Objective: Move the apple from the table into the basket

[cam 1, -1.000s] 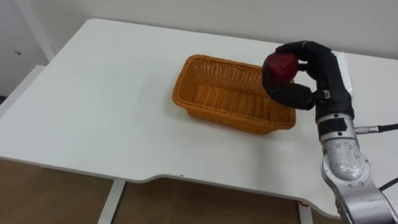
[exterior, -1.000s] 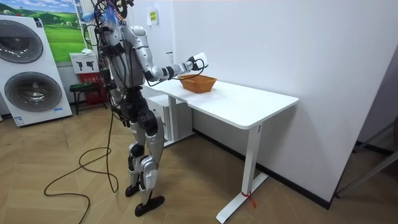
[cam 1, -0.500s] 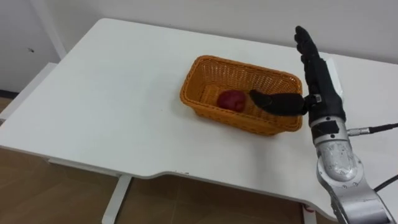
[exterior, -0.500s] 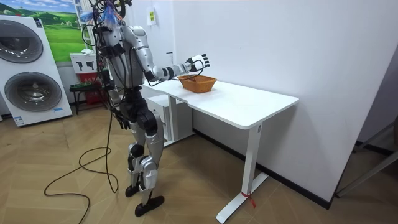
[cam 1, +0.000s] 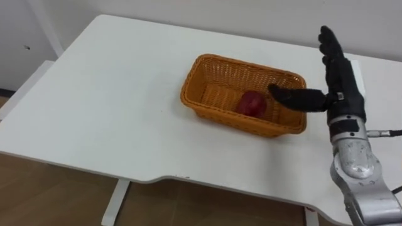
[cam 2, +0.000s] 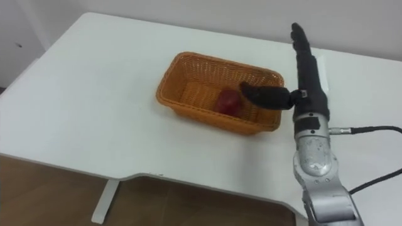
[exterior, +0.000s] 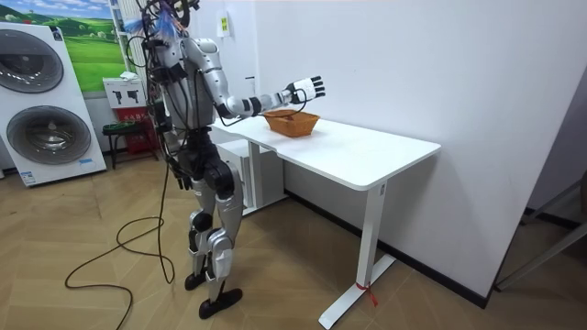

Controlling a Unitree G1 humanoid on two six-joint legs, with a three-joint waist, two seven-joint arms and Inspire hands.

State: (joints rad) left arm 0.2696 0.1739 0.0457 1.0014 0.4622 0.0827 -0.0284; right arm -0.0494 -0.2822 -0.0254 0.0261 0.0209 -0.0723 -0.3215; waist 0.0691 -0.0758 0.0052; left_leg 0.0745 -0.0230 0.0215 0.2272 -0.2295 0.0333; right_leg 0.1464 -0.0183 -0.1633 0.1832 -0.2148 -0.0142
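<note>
A dark red apple (cam 1: 252, 103) lies inside the orange wicker basket (cam 1: 207, 69) on the white table (cam 1: 107, 107), toward the basket's right half. My right hand (cam 1: 336, 72) hovers open above the basket's right end, fingers straight and pointing away from me, thumb stretched left over the rim. It holds nothing. In the right eye view the apple (cam 2: 228, 101) sits just left of the thumb of my right hand (cam 2: 306, 69). In the room view I stand at the table's long side with my right hand (exterior: 304, 89) raised over the basket (exterior: 292, 122).
The table's near edge (cam 1: 188, 179) has a curved cut-out in front of me. A white wall rises right behind the table. In the room view washing machines (exterior: 50, 101) stand well behind me on the wooden floor.
A second ago my right hand held the apple over the basket's right end. It let go, the apple dropped into the basket and rolled right, and the hand opened.
</note>
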